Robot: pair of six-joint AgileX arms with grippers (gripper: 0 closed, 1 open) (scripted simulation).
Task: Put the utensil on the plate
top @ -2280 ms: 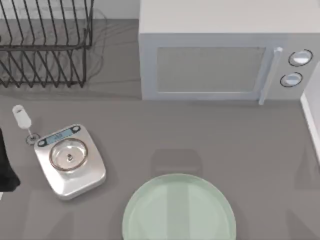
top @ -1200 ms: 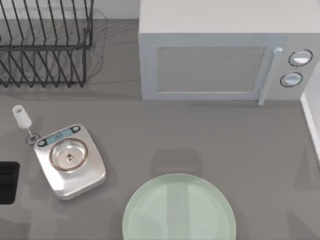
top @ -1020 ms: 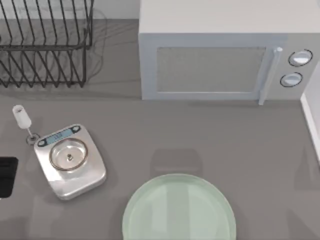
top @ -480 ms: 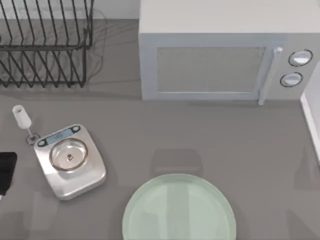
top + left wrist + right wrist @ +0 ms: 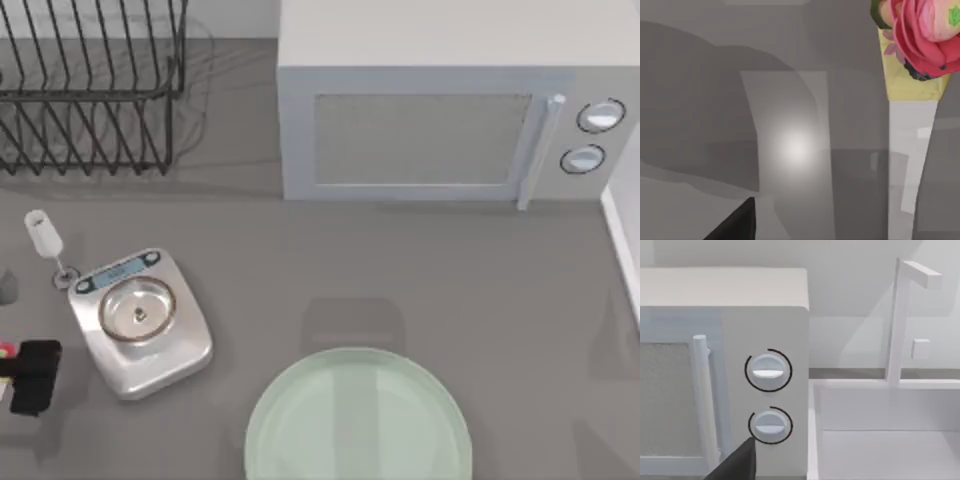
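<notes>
Counter (image 5: pixel 400 270), grey, carries everything; the scale (image 5: pixel 140 322) near its left side is my landmark. Largest item: the white microwave (image 5: pixel 440 110), well right of the scale and farther back, door shut, handle and two round dials (image 5: pixel 768 371) at its right end; from my right wrist I look at those dials and, just beyond the microwave, a white sink basin with a tall white faucet (image 5: pixel 900 320). Next, the black wire dish rack (image 5: pixel 90 90), straight back from the scale at the rear left corner. Then the plate (image 5: pixel 358 420), pale mint green, round, right of the scale and nearer the front edge, cut off by that edge, nothing lying on it. The scale itself is silver, sitting skewed, with a small steel pan and a blue display. My left claw (image 5: pixel 32 375) shows as a dark block just left of the scale at the counter's left edge, with a bit of red and yellow beside it; whether it is apart or together I cannot tell. From my left wrist: grey surface, a pink flower in a yellow holder (image 5: pixel 920 45). Smallest: the utensil (image 5: pixel 46 240), white spoon, flat on the counter just behind the scale's back left corner, well apart from the plate.
</notes>
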